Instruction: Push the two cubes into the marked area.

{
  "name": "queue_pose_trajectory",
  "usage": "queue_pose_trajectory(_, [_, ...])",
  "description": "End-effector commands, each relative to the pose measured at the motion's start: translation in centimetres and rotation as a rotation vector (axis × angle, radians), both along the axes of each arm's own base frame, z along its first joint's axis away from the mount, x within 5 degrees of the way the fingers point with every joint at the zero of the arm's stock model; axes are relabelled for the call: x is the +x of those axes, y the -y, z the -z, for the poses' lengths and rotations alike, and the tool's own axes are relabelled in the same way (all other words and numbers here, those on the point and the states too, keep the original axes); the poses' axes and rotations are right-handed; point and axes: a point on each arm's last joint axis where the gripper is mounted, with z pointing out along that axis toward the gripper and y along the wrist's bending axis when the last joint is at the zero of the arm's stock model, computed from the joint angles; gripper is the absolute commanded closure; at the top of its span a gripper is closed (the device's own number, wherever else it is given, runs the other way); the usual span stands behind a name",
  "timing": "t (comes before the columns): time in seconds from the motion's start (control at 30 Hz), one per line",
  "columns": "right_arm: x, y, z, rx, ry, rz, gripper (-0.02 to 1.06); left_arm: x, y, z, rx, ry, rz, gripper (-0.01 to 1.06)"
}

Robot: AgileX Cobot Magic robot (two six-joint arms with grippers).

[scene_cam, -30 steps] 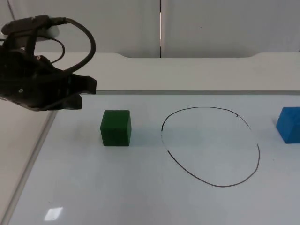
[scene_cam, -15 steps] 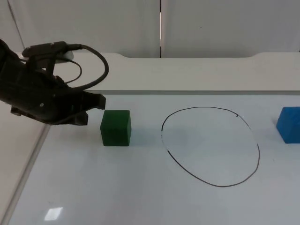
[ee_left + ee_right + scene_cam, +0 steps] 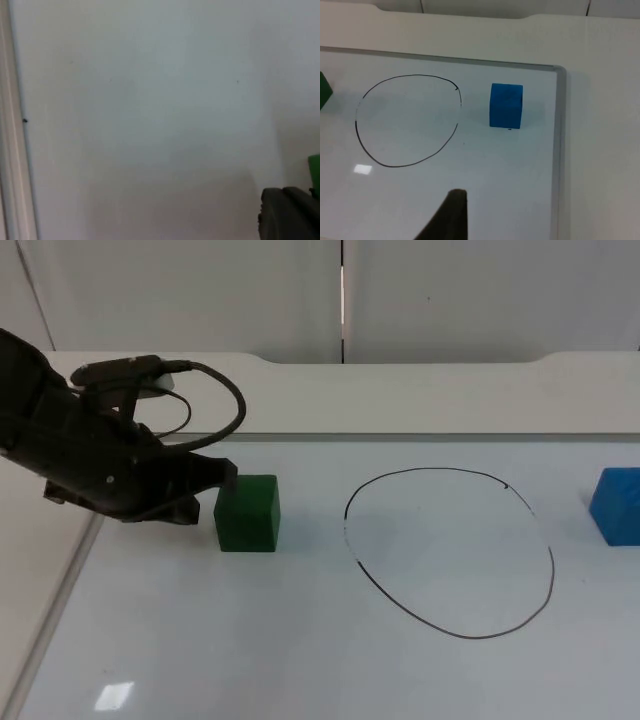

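White table (image 3: 300, 640), left pincer (image 3: 222, 480) now at green cube (image 3: 248, 512)

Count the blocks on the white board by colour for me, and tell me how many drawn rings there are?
Green cube: 1
Blue cube: 1
Drawn black ring: 1
Total: 3 things, 2 of them cubes.

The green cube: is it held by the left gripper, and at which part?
Nothing is held. The left gripper is beside the green cube, at its left side, not around it.
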Motion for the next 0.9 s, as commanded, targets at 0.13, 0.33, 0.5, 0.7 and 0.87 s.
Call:
queue_pose_trajectory(0.13, [0.0,0.0,-0.1,0.004,0.01,0.006,-0.01,0.6,0.2,0.0,0.001,0.013,-0.008,1.05])
queue_pose_trajectory(0.33, [0.0,0.0,-0.1,0.004,0.01,0.006,-0.01,0.6,0.3,-0.1,-0.008,0.011,-0.018,1.05])
queue_pose_trajectory(0.5, [0.0,0.0,-0.1,0.004,0.01,0.006,-0.01,0.6,0.4,-0.1,-0.026,0.007,-0.042,1.05])
queue_pose_trajectory(0.7, [0.0,0.0,-0.1,0.004,0.01,0.006,-0.01,0.3,1.6,-0.1,-0.018,0.009,-0.01,1.05])
queue_pose_trajectory(0.87, [0.0,0.0,-0.1,0.004,0.01,0.006,-0.01,0.1,2.3,0.2,-0.001,0.008,0.0,1.05])
